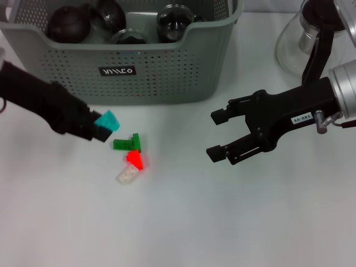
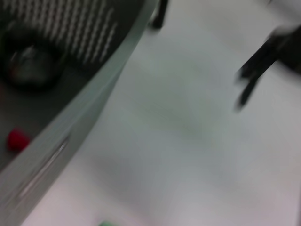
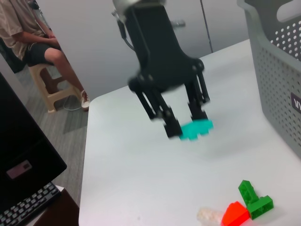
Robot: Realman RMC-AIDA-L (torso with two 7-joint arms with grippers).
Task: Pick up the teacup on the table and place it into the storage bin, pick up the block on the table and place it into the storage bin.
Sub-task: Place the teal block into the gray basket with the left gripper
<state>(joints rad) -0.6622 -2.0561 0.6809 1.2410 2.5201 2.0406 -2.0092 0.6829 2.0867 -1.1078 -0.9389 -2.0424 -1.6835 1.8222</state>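
Head view: left gripper (image 1: pixel 99 129) pinches angular teal block (image 1: pixel 107 120), seemingly plastic.

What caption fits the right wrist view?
Left gripper holds a teal block above the table, beside the storage bin; green, red and clear blocks lie below.

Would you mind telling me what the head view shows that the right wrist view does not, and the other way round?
Of the two, only the head view shows the dark teacups inside the storage bin, the glass teapot and the open right gripper. Only the right wrist view shows a seated person and a keyboard beyond the table. Both show the left gripper holding the teal block above the table, with the green block, red block and clear block lying below.
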